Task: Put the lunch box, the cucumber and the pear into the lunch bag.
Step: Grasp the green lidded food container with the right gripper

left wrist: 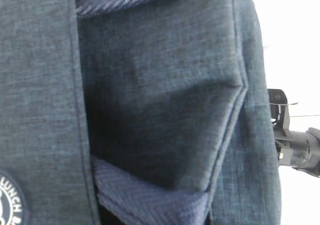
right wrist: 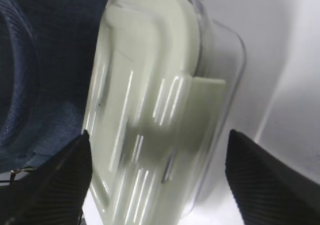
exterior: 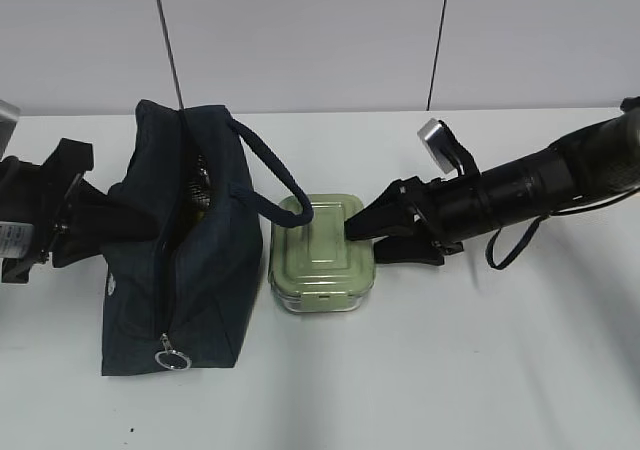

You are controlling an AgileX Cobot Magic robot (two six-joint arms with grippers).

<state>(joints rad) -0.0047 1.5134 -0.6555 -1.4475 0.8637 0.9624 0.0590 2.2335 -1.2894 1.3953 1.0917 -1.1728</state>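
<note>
The dark navy lunch bag [exterior: 175,270] lies on the white table with its zipper open along the top. My left gripper [exterior: 128,215] is pressed into the bag's left wall, shut on the fabric; the left wrist view is filled by the lunch bag [left wrist: 150,85]. Just right of the bag sits the pale green lunch box [exterior: 320,255]. My right gripper [exterior: 363,242] stands open, one finger on each side of the box's right end. The right wrist view shows the lunch box [right wrist: 150,85] between the two black fingers [right wrist: 60,175] of the right gripper [right wrist: 158,135]. Cucumber and pear are out of view.
One looped strap handle [exterior: 272,185] of the bag arches over and rests on the box's left corner. The metal ring pull [exterior: 172,358] lies at the bag's near end. A white wall stands behind the table [exterior: 450,370].
</note>
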